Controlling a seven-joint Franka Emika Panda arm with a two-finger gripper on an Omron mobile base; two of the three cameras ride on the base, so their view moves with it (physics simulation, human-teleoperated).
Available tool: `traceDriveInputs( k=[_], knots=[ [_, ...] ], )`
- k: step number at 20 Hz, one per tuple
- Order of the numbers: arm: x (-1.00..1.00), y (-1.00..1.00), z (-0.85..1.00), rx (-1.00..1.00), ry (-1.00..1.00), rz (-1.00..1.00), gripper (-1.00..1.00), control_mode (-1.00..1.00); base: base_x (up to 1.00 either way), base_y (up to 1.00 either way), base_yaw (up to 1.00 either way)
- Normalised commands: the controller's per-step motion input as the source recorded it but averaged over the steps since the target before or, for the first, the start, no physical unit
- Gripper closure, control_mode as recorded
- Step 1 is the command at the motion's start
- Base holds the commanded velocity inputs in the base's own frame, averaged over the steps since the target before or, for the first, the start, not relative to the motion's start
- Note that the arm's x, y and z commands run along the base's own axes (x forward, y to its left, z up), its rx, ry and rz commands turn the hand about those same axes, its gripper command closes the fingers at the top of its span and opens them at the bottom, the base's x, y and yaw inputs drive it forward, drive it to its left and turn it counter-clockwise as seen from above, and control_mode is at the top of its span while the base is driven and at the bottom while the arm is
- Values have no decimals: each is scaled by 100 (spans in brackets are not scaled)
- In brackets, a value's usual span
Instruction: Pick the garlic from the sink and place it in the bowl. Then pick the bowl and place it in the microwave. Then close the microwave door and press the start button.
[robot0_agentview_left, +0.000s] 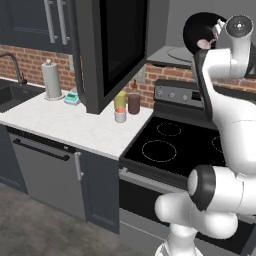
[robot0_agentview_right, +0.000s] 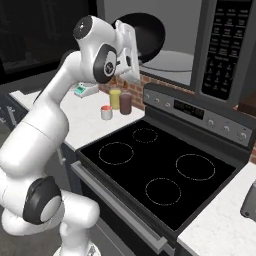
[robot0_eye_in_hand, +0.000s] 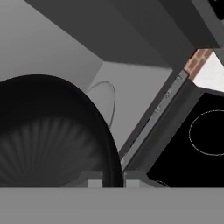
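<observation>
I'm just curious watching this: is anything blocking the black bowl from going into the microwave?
Nothing visible does. The tool holds the bowl tilted at the microwave opening; the microwave door is swung wide open to the left, and the glass turntable inside looks bare.

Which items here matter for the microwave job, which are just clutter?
Job: glossy black round bowl clamped in the gripper; black microwave; its open glass-windowed door.

Clutter: paper towel roll, yellow jar, dark jar, black stove.

bowl – glossy black, tilted on edge | microwave – grey interior | microwave door – open
</observation>
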Motion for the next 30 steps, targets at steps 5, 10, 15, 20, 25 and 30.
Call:
traceDriveInputs(
  k=[5, 10, 15, 20, 25, 30],
  knots=[
    [63, -29, -1, 0, 0, 1, 100, -100, 0, 0, 0],
    [63, -30, -4, 0, 0, 2, 100, -100, 0, 0, 0],
    [59, -25, -11, 0, 2, 3, 100, -100, 0, 0, 0],
    [38, -20, -20, 0, 3, 4, 100, -100, 0, 0, 0],
    [30, -14, -6, 0, 5, 4, 100, -100, 0, 0, 0],
    [25, -8, -5, 0, 3, 2, 100, -100, 0, 0, 0]
  ],
)
